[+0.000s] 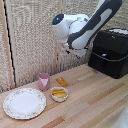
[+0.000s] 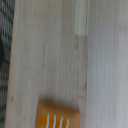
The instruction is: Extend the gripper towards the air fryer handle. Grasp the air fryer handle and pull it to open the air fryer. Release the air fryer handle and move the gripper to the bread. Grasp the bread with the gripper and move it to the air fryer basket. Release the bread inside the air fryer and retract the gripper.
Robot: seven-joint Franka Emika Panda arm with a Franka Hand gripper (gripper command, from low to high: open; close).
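Above table, arm bent, claw beside air fryer; claw open; bread below.

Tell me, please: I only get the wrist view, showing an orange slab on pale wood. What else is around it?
Observer: A large, boxy, glossy black air fryer stands on the wooden table, at the exterior view's right.
Operator: Is it open?
Observer: Its drawer looks shut, with the front flush against the body.
Operator: Is anything close to the slab?
Observer: A small pink cup stands beside that golden-orange bread, without touching it.
Operator: Anything else?
Observer: A white bowl of pale yellow sticks sits just in front of the bread.
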